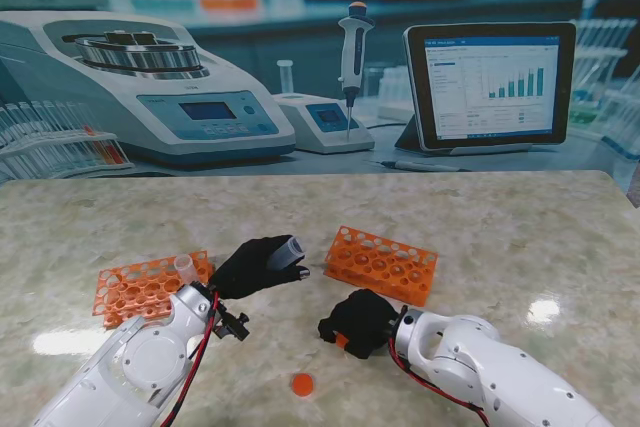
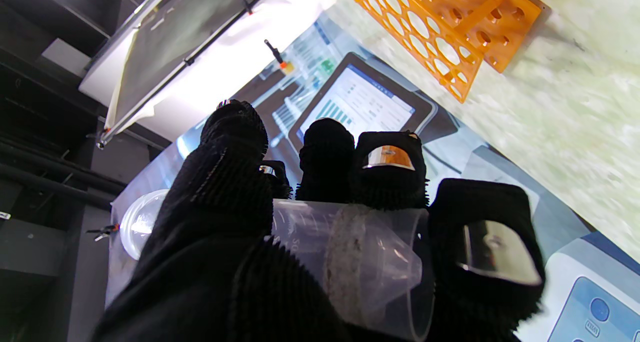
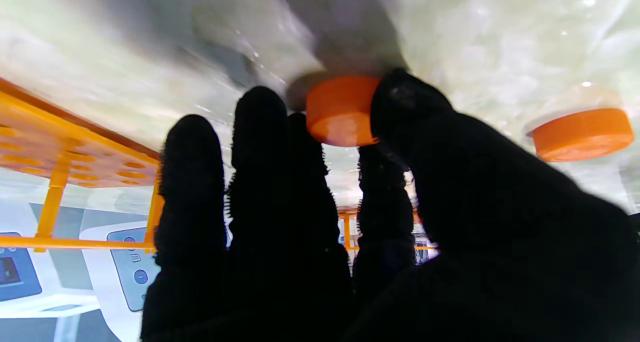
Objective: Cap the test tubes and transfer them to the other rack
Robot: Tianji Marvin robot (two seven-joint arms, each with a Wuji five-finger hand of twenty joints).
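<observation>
On the table (image 1: 520, 237): two racks (image 1: 381, 264), two orange caps (image 1: 302, 384), two tubes (image 1: 287, 250).

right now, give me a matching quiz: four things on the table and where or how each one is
Things:
1. test tube
2. orange cap
3. spare orange cap
4. left rack

States:
A. lying alone on the table, nearest to me
B. held in the left hand, uncapped
C. standing behind the left arm, one tube in it
D. on the table between the right hand fingertips

Pairs: 1-B, 2-D, 3-A, 4-C
</observation>
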